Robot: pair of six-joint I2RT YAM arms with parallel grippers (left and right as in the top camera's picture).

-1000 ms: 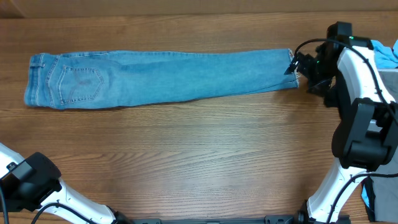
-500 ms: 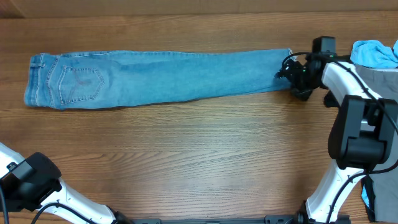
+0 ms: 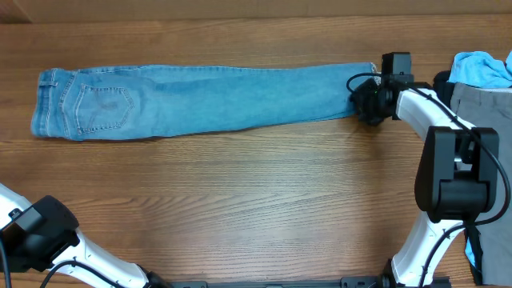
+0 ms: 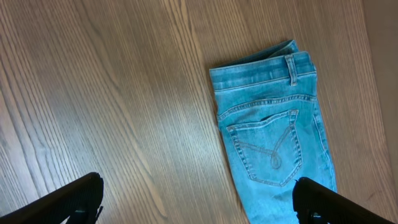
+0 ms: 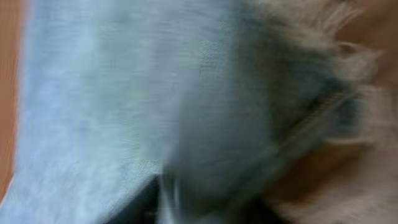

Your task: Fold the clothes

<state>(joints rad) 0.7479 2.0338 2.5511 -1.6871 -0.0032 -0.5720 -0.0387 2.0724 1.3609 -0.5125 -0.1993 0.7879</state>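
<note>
Our right gripper [image 3: 362, 102] meets the jeans [image 3: 200, 100] hem, upper right; its grip we cannot tell. We should catch every layer; left gripper [image 4: 198, 196] is spread.

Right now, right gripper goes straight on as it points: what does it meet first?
The jeans: the right gripper sits at their leg cuff, pointing along the leg, and denim fills its wrist view. Whether it touches yet is unclear.

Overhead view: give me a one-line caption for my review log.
Jeans lie full length across the wooden table, waistband to the left, with the right gripper at their hem end.
</note>
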